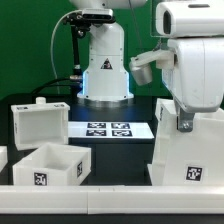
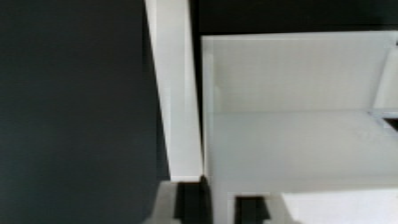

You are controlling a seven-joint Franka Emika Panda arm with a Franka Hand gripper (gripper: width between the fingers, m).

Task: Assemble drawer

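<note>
The large white drawer casing point(image 1: 188, 158) stands at the exterior view's right, with a tag on its front. My gripper point(image 1: 183, 126) comes down on its top edge. In the wrist view the gripper point(image 2: 219, 205) has its two dark fingertips point(image 2: 191, 205) close together astride a thin white wall of the casing point(image 2: 175, 90), shut on it. The casing's pale inside point(image 2: 294, 110) lies beside that wall. A shallow knobbed tray point(image 1: 40, 120) stands at the exterior view's left. A second open tray point(image 1: 50, 165) with a tag sits in front of it.
The marker board point(image 1: 108, 128) lies flat in the middle of the black table. The robot base point(image 1: 105, 70) stands behind it. A white ledge point(image 1: 100, 192) runs along the front edge. Another white part point(image 1: 3, 158) shows at the far left edge.
</note>
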